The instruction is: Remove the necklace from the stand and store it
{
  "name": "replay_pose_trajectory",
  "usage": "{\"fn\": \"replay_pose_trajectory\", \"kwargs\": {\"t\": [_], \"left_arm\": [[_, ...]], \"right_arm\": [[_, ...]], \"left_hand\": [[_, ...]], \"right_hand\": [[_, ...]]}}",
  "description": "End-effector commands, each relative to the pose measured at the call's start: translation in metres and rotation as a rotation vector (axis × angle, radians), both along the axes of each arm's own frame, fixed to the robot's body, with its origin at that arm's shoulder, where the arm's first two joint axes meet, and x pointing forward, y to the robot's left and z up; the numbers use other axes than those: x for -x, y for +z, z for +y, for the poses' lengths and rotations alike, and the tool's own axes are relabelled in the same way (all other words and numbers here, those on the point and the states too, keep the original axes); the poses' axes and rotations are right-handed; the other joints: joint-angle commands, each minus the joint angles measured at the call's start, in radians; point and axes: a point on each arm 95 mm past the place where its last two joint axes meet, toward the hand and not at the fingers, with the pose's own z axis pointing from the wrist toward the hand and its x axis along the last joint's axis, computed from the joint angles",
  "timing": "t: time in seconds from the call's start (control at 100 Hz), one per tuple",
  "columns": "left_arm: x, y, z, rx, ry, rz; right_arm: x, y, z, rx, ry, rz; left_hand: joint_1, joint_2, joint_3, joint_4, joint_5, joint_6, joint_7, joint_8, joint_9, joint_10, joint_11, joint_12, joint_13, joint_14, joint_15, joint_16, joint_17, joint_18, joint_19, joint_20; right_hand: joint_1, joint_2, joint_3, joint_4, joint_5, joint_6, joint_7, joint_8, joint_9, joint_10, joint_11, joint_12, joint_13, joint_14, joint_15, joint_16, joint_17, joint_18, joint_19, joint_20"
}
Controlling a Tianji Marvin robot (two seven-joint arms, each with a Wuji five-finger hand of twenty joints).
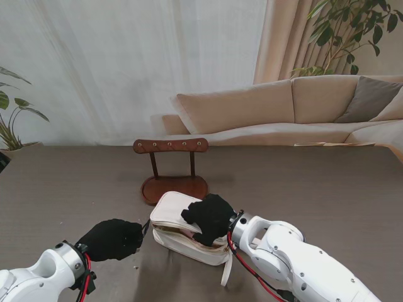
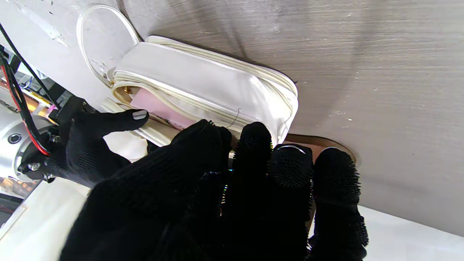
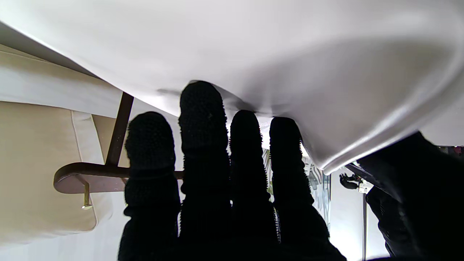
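Both arms rise from the near corners, white-cased, wrists bent inward. The left hand [image 1: 112, 239] — black-gloved — has its fingers [image 2: 253, 145] curled close together, thumb in against them. The right hand [image 1: 210, 217] lies palm-down, its fingers [image 3: 203, 108] pressed flat and side by side.

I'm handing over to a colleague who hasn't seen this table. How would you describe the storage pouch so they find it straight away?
Start at the brown wooden necklace stand in the middle of the table. Directly nearer to me from its oval base lies the pouch, with the right hand on its lid. It is the only white, soft, zippered case there, partly open and showing a pink lining.
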Motion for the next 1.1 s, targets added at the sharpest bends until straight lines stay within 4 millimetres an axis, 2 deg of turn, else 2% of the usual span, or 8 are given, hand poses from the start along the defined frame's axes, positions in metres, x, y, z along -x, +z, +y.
{"fn": "replay_pose_trajectory", "kwargs": {"t": [0.0,0.24,0.56,0.83,1.09], "left_arm": [[0.005,0.003,-0.009,0.002,-0.033,0.014],[0.005,0.005,-0.027,0.006,-0.098,0.037],[0.008,0.004,-0.037,-0.012,-0.145,0.092],[0.036,0.012,-0.021,-0.104,-0.05,0.064],[0.057,0.008,-0.006,-0.144,0.058,0.043]], "right_arm": [[0.01,-0.031,-0.005,0.072,0.003,0.08],[0.011,-0.033,-0.003,0.07,0.009,0.096],[0.011,-0.033,-0.001,0.071,0.006,0.111],[0.01,-0.034,-0.002,0.076,0.005,0.116],[0.01,-0.034,-0.001,0.07,0.009,0.121]], "left_hand": [[-0.021,-0.036,0.041,-0.032,0.058,-0.093,0.083,0.002,0.037,-0.018,-0.003,-0.005,0.011,-0.027,0.011,0.013,-0.019,-0.022,0.013,-0.004],[-0.024,-0.036,0.043,-0.032,0.061,-0.093,0.083,-0.002,0.041,-0.02,-0.004,-0.01,0.013,-0.028,0.009,0.012,-0.019,-0.022,0.014,-0.005],[-0.03,-0.041,0.048,-0.033,0.066,-0.1,0.081,-0.01,0.045,-0.023,-0.006,-0.017,0.016,-0.03,0.009,0.01,-0.012,-0.031,0.014,-0.008],[-0.038,-0.044,0.054,-0.034,0.072,-0.113,0.081,-0.019,0.051,-0.035,-0.011,-0.027,0.015,-0.04,0.01,0.009,-0.007,-0.035,0.015,-0.011],[-0.035,-0.046,0.056,-0.034,0.073,-0.108,0.081,-0.025,0.05,-0.031,-0.015,-0.032,0.011,-0.035,0.007,0.008,-0.01,-0.035,0.013,-0.013]], "right_hand": [[0.049,0.032,0.03,-0.026,0.074,-0.164,-0.048,-0.1,0.038,-0.055,-0.025,-0.021,0.031,-0.048,-0.038,-0.021,-0.156,-0.014,0.029,-0.006],[0.076,0.041,0.039,-0.061,0.076,-0.184,-0.004,-0.143,0.061,-0.069,-0.028,-0.022,0.052,-0.061,-0.032,-0.018,-0.146,-0.032,0.032,-0.011],[0.094,0.04,0.058,-0.071,0.083,-0.185,0.02,-0.164,0.083,-0.079,-0.025,-0.021,0.072,-0.069,-0.024,-0.014,-0.135,-0.044,0.036,-0.016],[0.106,0.042,0.057,-0.082,0.082,-0.189,0.031,-0.177,0.091,-0.08,-0.028,-0.021,0.077,-0.068,-0.022,-0.013,-0.134,-0.046,0.038,-0.019],[0.073,0.052,0.046,-0.067,0.074,-0.194,0.02,-0.176,0.076,-0.072,-0.031,-0.02,0.063,-0.062,-0.023,-0.011,-0.144,-0.039,0.035,-0.021]]}}
